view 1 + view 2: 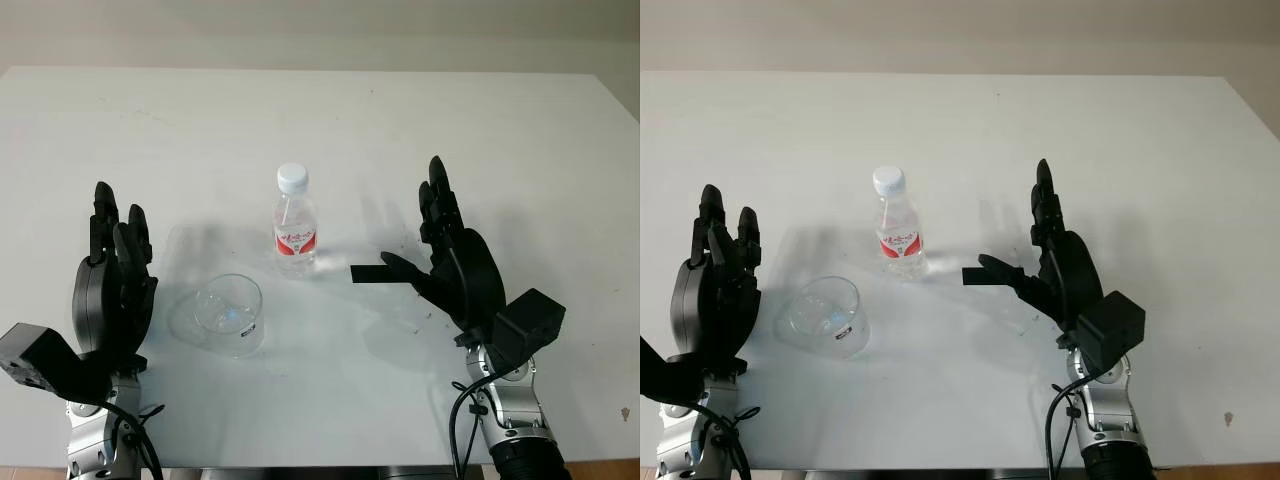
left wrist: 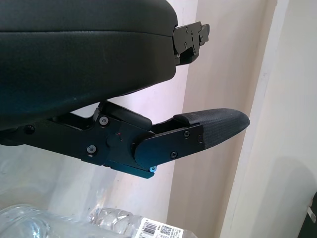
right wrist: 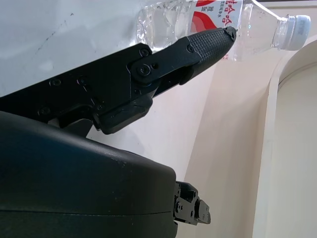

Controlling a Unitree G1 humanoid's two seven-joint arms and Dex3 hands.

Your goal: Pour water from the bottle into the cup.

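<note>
The bottle is clear, ribbed plastic with a glossy red-and-white paper or film label and a smooth white plastic cap. The cup is thin, transparent and shiny, probably plastic. The table is matt white and smooth, faintly scuffed. Each hand, left hand and right hand, has a smooth black semi-matt shell; one right fingertip pad looks finely textured rubber.

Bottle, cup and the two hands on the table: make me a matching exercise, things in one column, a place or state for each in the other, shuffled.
Things:
1. bottle
2. cup
3. left hand
4. right hand

Places or states:
A. open, beside the cup
B. upright, white cap on
C. open, thumb pointing toward the bottle
D. clear, near side of the bottle

Pairs: 1-B, 2-D, 3-A, 4-C
</note>
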